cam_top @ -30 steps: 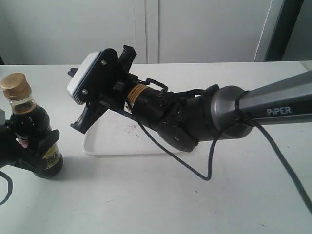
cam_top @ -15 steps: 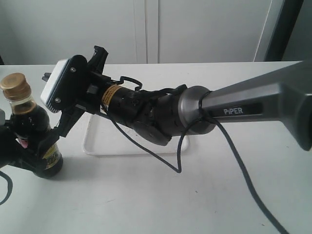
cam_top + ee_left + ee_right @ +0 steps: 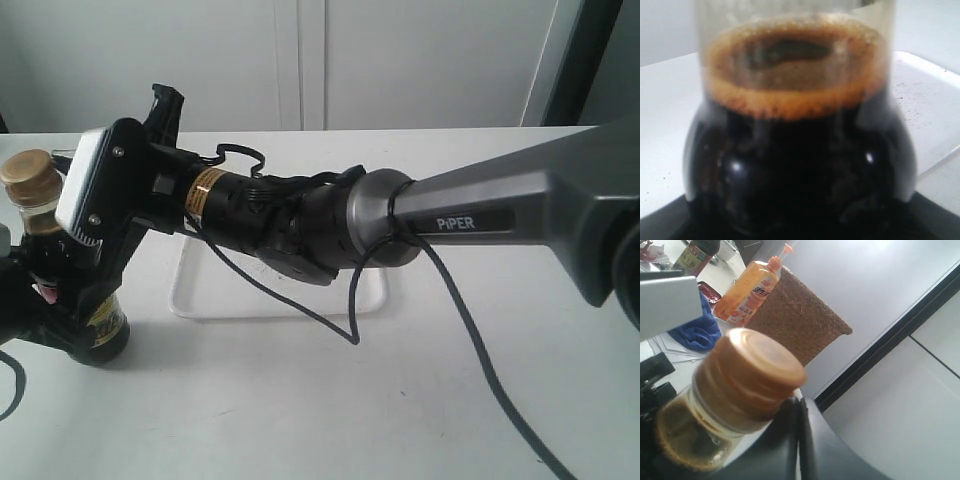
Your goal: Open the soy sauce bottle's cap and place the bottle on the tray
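My left gripper (image 3: 50, 320) is clamped round the lower body of the soy sauce bottle (image 3: 60, 270), holding it upright on the table (image 3: 300, 400) at the far left of the ext. view. Left wrist cam is right up vs the glass: dark liquid w/ a foamy brown ring at its surface, bottle (image 3: 800, 150) filling nearly the whole shot, black jaw edge along the base. The cap (image 3: 28, 178) sits on the neck, above my left grip, apparently shut.

My right gripper (image 3: 110, 265) reaches across the middle to the bottle, just beside the neck and shoulder; its wrist cam housing blocks the fingers in the ext. view, so can't tell if they're apart or closed. Right wrist cam has the cap (image 3: 752, 372) v. close, w/ one dark finger (image 3: 800, 440) just beside it; touching or not, can't tell.

The tray (image 3: 200, 300) lies flat behind and under my right forearm, to the right of the bottle, not under it.
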### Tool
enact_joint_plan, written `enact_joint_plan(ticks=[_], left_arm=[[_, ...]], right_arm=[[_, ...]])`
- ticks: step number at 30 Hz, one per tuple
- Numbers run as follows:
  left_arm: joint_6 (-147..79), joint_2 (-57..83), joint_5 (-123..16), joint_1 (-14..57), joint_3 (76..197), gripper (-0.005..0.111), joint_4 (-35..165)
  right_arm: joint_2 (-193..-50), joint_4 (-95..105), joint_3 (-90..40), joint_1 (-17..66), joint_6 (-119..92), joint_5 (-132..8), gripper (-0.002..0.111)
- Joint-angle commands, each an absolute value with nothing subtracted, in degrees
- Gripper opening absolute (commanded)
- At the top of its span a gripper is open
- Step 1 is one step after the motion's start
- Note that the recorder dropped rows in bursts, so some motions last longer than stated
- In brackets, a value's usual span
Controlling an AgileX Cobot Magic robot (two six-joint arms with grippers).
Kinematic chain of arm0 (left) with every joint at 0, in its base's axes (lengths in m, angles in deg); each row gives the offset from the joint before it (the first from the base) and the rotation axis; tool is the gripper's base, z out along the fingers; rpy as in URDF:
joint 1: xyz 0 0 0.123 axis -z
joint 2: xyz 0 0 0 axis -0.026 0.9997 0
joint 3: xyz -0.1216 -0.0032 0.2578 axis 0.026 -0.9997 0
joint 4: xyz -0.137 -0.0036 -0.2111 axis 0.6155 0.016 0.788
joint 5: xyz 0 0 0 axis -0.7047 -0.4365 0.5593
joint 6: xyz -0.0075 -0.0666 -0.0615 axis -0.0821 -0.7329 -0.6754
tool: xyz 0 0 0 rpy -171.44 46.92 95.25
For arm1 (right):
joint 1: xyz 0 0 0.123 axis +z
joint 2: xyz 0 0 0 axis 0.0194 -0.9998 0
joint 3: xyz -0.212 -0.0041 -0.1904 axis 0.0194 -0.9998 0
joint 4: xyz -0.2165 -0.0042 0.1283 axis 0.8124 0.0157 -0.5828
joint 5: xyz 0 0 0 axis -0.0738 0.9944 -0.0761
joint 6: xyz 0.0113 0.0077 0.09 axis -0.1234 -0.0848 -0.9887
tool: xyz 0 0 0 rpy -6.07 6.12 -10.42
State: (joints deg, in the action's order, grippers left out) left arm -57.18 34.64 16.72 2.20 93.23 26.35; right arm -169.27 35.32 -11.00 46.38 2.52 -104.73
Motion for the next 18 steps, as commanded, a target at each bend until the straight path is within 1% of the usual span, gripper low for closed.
enact_joint_plan(ticks=[1, 18], left_arm=[[-57.3, 34.5, 16.4, 2.2, 92.9, 0.0, 25.4], [-57.5, 34.5, 16.4, 2.2, 92.9, 0.0, 25.4]], right_arm=[[-169.2, 36.1, -10.8, 46.5, 2.2, -105.8, 0.0], [-169.2, 38.3, -10.8, 46.5, 2.2, -108.5, 0.0]])
